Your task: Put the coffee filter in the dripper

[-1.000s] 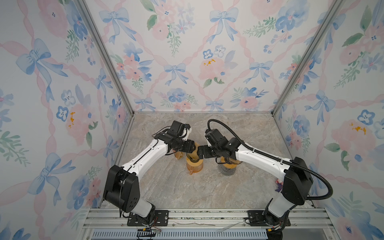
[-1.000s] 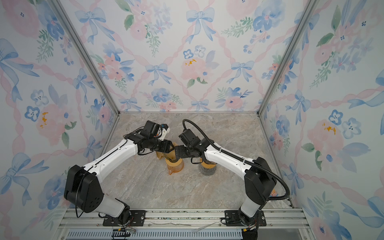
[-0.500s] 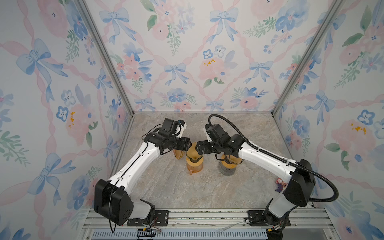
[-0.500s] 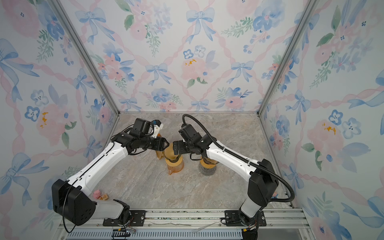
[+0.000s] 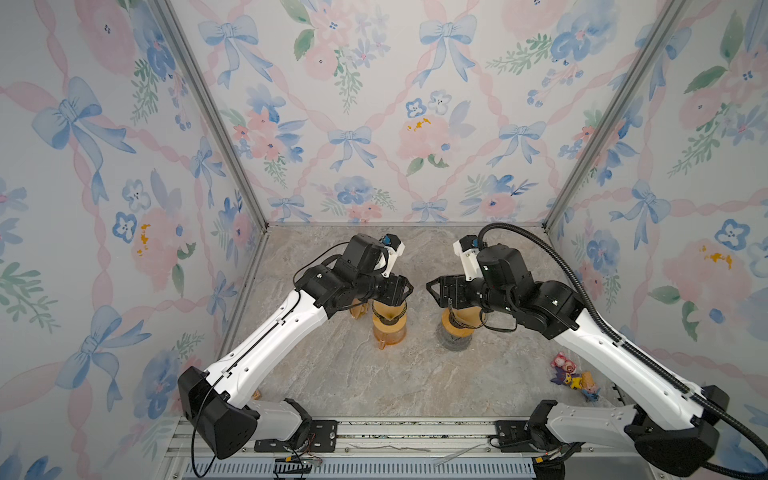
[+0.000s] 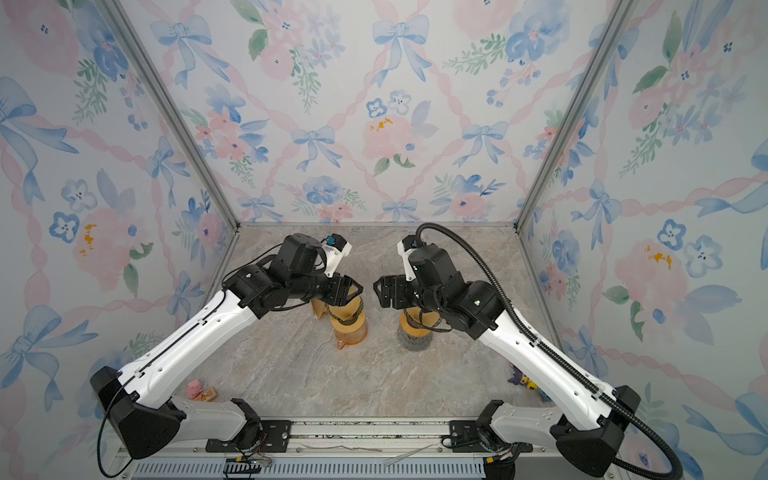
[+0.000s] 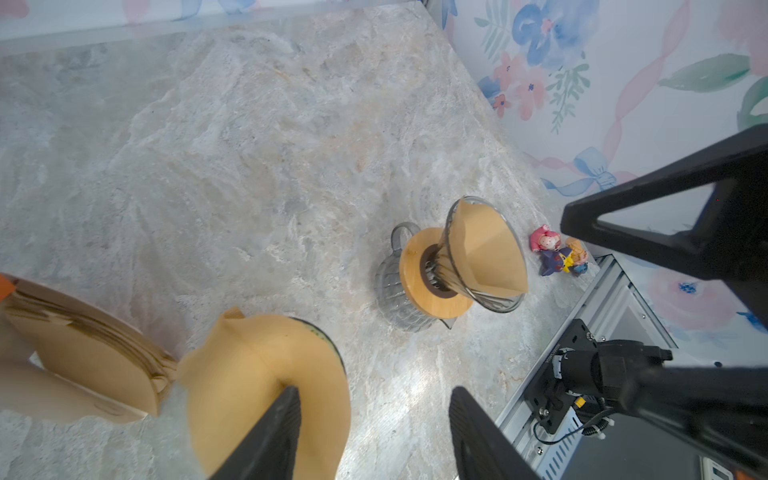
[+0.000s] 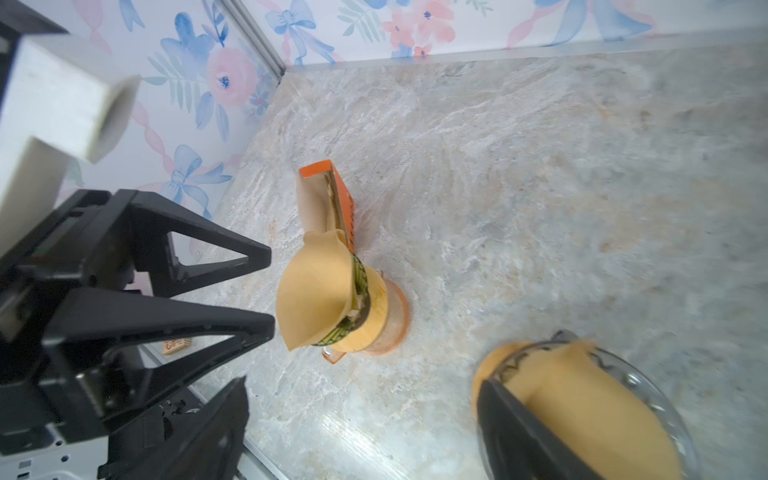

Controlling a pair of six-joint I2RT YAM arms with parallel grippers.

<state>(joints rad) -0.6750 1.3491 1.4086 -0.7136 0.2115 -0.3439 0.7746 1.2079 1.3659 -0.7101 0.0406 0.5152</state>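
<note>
A brown paper coffee filter (image 7: 266,374) sits in the dripper (image 8: 357,303) on the orange carafe (image 5: 388,334). My left gripper (image 7: 374,432) hangs open just above it, one finger (image 7: 270,428) in front of the paper, with nothing between the jaws. In both top views it sits over that dripper (image 5: 408,287) (image 6: 359,286). A second glass dripper (image 7: 486,249) with its own filter (image 8: 582,411) stands on a grey carafe (image 7: 390,291). My right gripper (image 8: 361,415) is wide open above it (image 5: 428,286), holding nothing.
An orange holder (image 8: 343,199) with a stack of brown filters (image 7: 83,349) stands right behind the orange carafe. Small toy figures (image 5: 573,374) lie near the right wall, and a pink toy (image 6: 193,388) lies at the front left. Patterned walls enclose three sides.
The right gripper has drawn back to the right, off the orange-carafe dripper, and now sits over the glass dripper. The two grippers now stand apart, tips facing.
</note>
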